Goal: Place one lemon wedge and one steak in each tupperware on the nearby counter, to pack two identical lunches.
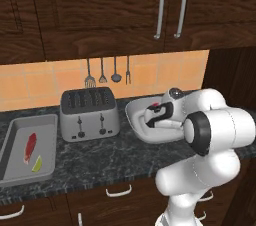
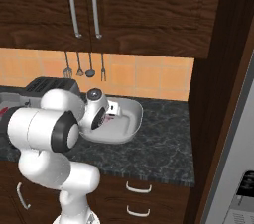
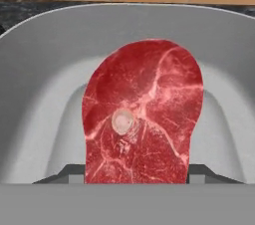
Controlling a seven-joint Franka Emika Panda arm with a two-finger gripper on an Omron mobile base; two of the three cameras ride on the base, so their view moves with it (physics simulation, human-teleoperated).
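Observation:
My gripper (image 1: 153,112) hangs over the deeper pale tub (image 1: 137,126), shut on a steak (image 3: 142,114). In the hand view the red slab stands between the dark fingertips (image 3: 69,172) and hides most of the tub's floor (image 3: 45,119). A sliver of that steak (image 1: 156,105) shows at the hand in the left base view. On the left of the counter (image 1: 110,162) lies the shallow grey tray (image 1: 47,122), holding a second steak (image 1: 31,147) and a lemon wedge (image 1: 37,164). In the right base view the gripper (image 2: 112,109) sits above the tub (image 2: 126,126).
A silver four-slot toaster (image 1: 90,112) stands between tray and tub. Utensils (image 1: 102,72) hang on the orange tile wall behind. Dark cabinets hang overhead, and a tall dark panel (image 2: 213,94) bounds the counter on the right.

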